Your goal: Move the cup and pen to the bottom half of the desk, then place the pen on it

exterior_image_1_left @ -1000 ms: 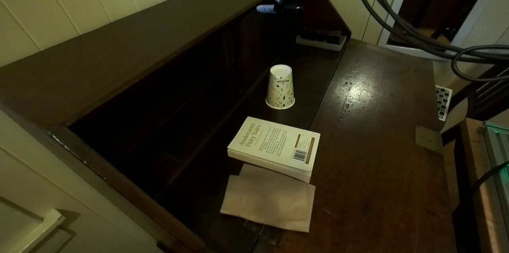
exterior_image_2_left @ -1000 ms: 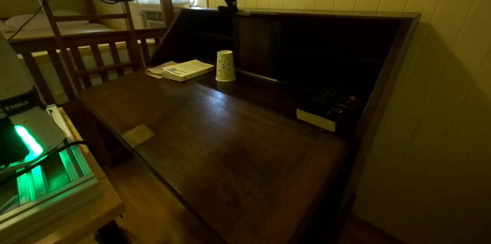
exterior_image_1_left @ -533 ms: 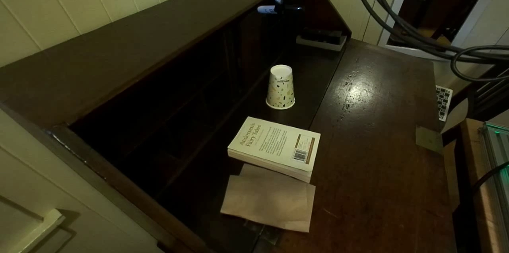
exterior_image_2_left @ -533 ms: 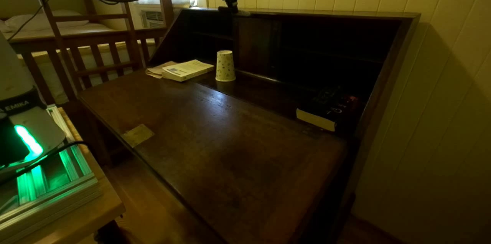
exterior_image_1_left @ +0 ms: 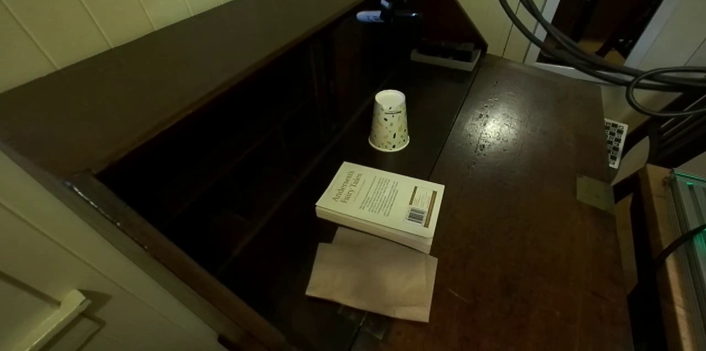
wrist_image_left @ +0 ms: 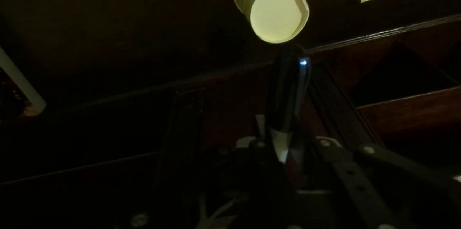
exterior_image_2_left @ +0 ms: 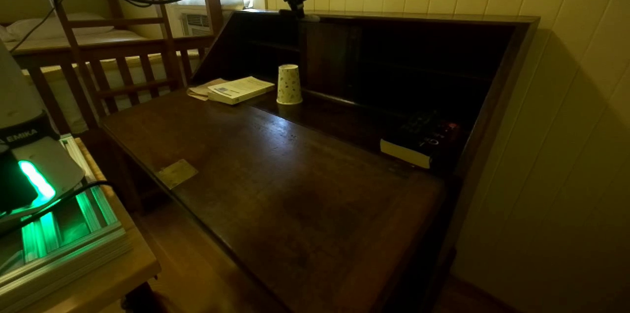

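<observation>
The white cup (exterior_image_1_left: 389,125) with dark specks stands upside down on the desk (exterior_image_1_left: 529,213), on the dark strip in front of the cubbyholes; it shows in both exterior views. High above that strip, near the desk's top ledge, my gripper (exterior_image_1_left: 389,13) is shut on the pen (exterior_image_1_left: 368,16). The pen lies crosswise in the jaws, its pale end sticking out on one side and its dark end on the other. Seen from the wrist, the dark end of the pen (wrist_image_left: 288,92) points towards the cup (wrist_image_left: 277,13), apart from it. Darkness hides much of the fingers.
A white paperback book (exterior_image_1_left: 380,205) lies near the cup, with a brown paper piece (exterior_image_1_left: 375,279) beside it. A thick dark book (exterior_image_2_left: 418,143) lies at the desk's far end. The top ledge (exterior_image_1_left: 220,47) and cubbyholes run along the wall; cables (exterior_image_1_left: 573,47) hang overhead.
In an exterior view the pen and gripper tip have dipped very slightly. The cup, books and paper have stayed in place, and the grip on the pen is unchanged.
</observation>
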Robot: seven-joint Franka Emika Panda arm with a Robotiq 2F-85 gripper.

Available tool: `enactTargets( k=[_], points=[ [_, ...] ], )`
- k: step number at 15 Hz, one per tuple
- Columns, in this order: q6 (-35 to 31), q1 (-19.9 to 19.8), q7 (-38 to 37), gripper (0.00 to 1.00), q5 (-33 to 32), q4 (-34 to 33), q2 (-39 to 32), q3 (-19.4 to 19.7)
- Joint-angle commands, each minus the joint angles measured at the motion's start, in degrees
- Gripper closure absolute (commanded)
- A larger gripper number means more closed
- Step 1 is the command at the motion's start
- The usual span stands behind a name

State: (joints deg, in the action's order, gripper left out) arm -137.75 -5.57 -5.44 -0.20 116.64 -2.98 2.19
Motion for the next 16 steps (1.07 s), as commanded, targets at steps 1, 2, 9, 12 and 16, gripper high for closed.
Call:
enactTargets(
  k=[1, 2, 9, 12, 16],
  points=[
    [1.1, 1.6, -2.4, 0.95, -0.7, -0.4, -1.0, 0.1],
    [1.6, 2.1, -3.7, 0.95, -1.4, -0.6, -1.3, 0.0],
    [0.7, 4.9, -18.5, 0.95, -8.6, 0.3, -3.0, 0.6],
    [1.0, 5.0, -23.4, 0.95, -10.8, 0.9, -3.4, 1.2],
    [1.1, 4.8, -21.3, 0.95, -7.4, 0.5, -5.1, 0.6]
  ],
)
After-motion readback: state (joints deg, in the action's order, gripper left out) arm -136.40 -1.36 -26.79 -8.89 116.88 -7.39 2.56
